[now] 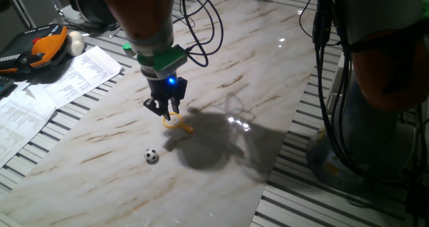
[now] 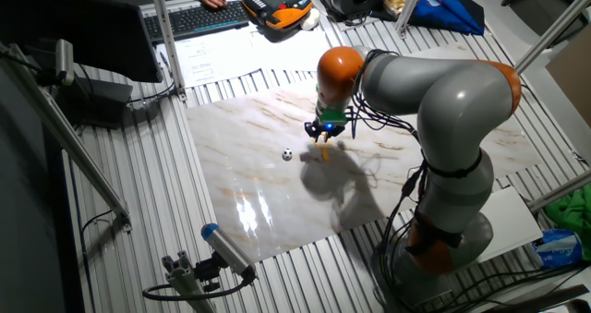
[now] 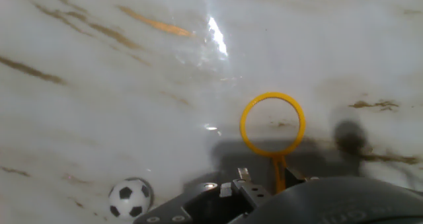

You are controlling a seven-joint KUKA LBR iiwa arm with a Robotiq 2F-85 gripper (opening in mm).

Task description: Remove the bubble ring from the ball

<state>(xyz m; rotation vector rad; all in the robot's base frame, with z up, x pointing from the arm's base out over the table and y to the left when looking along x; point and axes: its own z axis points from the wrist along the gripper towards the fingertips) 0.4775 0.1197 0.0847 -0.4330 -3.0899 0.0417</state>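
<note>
The bubble ring is a thin yellow-orange loop with a short handle. My gripper is part open and holds nothing; the ring lies on the marble slab below the fingers. The ball, tiny, white with black patches, sits alone on the slab, apart from the ring, to the front left of my gripper. In the hand view the ball is at the lower left and the ring's loop is empty. In the other fixed view the ball lies left of my gripper.
Papers lie at the slab's left edge, with an orange-black tool and a larger plain white ball behind them. The arm's shadow falls to the right. Cables hang behind the gripper. The slab rests on slatted metal.
</note>
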